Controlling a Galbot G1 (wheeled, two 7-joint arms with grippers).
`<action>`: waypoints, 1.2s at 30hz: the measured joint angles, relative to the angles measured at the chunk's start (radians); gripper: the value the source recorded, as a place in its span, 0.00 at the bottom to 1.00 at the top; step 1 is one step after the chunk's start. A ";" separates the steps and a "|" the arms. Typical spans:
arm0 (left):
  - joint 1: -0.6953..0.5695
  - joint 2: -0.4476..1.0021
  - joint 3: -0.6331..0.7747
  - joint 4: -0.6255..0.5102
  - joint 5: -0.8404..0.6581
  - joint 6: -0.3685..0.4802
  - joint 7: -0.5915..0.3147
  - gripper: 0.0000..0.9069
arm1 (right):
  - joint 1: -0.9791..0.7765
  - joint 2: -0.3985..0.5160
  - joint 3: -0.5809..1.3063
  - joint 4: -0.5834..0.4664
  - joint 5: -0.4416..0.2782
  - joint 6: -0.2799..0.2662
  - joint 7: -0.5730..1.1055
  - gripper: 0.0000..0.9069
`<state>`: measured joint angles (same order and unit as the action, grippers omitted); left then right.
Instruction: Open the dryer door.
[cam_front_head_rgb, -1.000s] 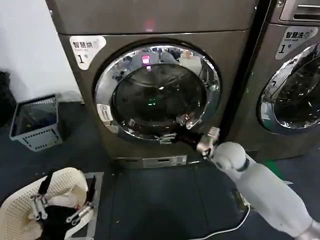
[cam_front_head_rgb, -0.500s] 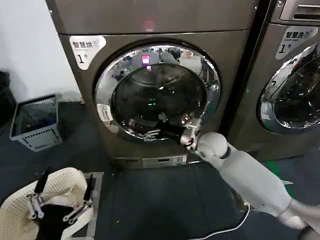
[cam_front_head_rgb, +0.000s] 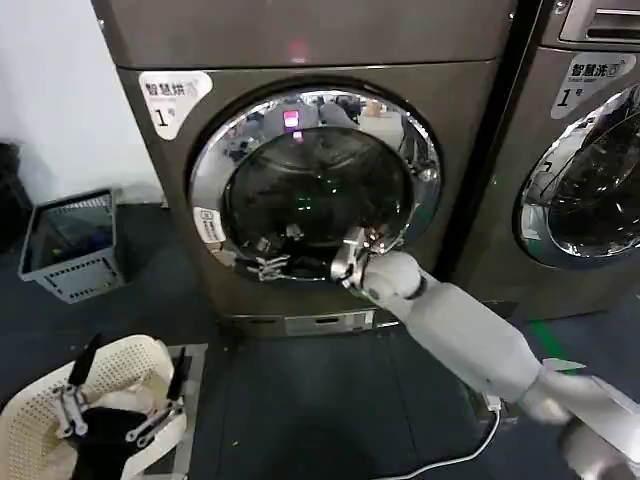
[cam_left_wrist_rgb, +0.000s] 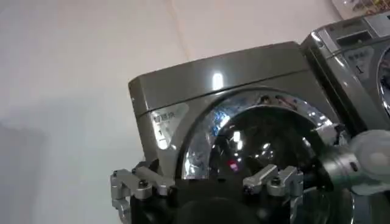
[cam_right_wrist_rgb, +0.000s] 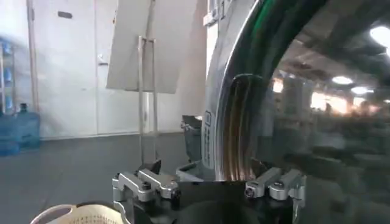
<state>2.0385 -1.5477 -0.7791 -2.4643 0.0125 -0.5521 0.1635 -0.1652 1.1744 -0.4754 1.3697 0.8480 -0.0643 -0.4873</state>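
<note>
Grey plastic crate (cam_front_head_rgb: 72, 246) is sitting at the far left against the white wall, and nearer you, at the lower left, your left gripper (cam_front_head_rgb: 118, 414) is hanging parked over a cream perforated laundry basket (cam_front_head_rgb: 40, 415) with pale cloth in it; its fingers (cam_front_head_rgb: 72, 410) are standing spread wide with nothing between them, and you are seeing the same wide spread in the left wrist view (cam_left_wrist_rgb: 207, 185). Moving right, the bronze-brown machine (cam_front_head_rgb: 310, 45) is filling the middle of your head view, and the dryer door (cam_front_head_rgb: 317, 183) is sitting on its front, chrome ring around dark glass, lying flush against the machine and closed. Your right gripper (cam_front_head_rgb: 268, 266) is reaching leftward across the lower part of that door, right up at the chrome ring's bottom edge, with the white right arm (cam_front_head_rgb: 455, 325) trailing away to the lower right. In the right wrist view the gripper (cam_right_wrist_rgb: 207, 182) is showing both fingers (cam_right_wrist_rgb: 143, 182) held apart, wide, with the door's chrome rim (cam_right_wrist_rgb: 234, 131) and glass just beyond them; you cannot tell from these views whether either finger is actually touching the ring. At the far right, the neighbouring machine (cam_front_head_rgb: 585, 150) is standing beside yours with its own chrome-ringed door closed.
</note>
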 joint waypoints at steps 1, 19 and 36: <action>0.000 0.000 0.000 0.000 0.000 0.000 0.000 1.00 | 0.005 0.006 -0.003 -0.007 0.000 0.000 -0.002 1.00; 0.000 0.000 -0.001 -0.005 -0.004 0.002 0.000 1.00 | 0.058 0.110 -0.044 -0.115 0.001 0.000 -0.044 1.00; -0.037 0.018 -0.034 0.004 -0.052 0.055 0.022 1.00 | 0.088 0.147 -0.070 -0.178 0.001 0.003 -0.104 1.00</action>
<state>2.0018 -1.5292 -0.8129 -2.4599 -0.0400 -0.4975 0.1851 -0.0768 1.3216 -0.5453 1.1919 0.8485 -0.0610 -0.5908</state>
